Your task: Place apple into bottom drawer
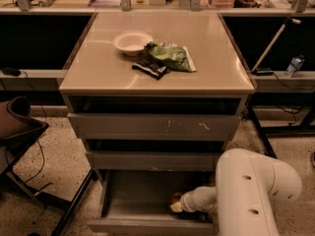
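The bottom drawer point(147, 225) is pulled out below the two upper grey drawers. My white arm reaches into it from the right. The gripper point(176, 206) is inside the drawer near its front right part, low over the drawer floor. The apple point(175, 197) shows as a small red-orange shape with a yellowish patch right at the gripper's tip, inside the drawer. I cannot tell whether it rests on the drawer floor. My arm's big white elbow hides the drawer's right end.
The cabinet top point(216, 68) carries a white bowl point(132, 41), a green chip bag point(170, 56) and a dark packet point(150, 68). The top drawer point(152, 126) has white scratch marks. A brown chair point(17, 124) stands at the left. Black table legs point(261, 132) are at the right.
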`<state>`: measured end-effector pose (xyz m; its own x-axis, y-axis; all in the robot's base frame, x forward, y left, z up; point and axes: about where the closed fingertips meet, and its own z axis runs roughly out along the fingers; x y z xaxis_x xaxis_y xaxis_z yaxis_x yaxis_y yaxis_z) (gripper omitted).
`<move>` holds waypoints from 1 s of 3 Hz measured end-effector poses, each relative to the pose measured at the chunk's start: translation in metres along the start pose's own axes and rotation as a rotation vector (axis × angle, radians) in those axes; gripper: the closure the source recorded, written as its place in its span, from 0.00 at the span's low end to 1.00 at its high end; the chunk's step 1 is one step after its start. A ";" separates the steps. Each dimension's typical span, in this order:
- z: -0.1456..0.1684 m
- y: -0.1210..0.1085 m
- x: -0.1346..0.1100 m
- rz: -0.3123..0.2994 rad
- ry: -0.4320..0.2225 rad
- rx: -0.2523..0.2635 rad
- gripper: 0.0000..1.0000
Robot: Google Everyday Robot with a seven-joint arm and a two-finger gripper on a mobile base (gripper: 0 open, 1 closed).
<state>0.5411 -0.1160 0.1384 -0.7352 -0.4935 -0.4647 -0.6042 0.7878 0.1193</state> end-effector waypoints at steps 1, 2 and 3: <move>0.000 0.000 0.000 0.000 0.000 0.000 0.36; 0.000 0.000 0.000 0.000 0.000 0.000 0.12; 0.000 0.000 0.000 0.000 0.000 0.000 0.00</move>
<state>0.5410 -0.1159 0.1383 -0.7352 -0.4935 -0.4646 -0.6043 0.7878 0.1194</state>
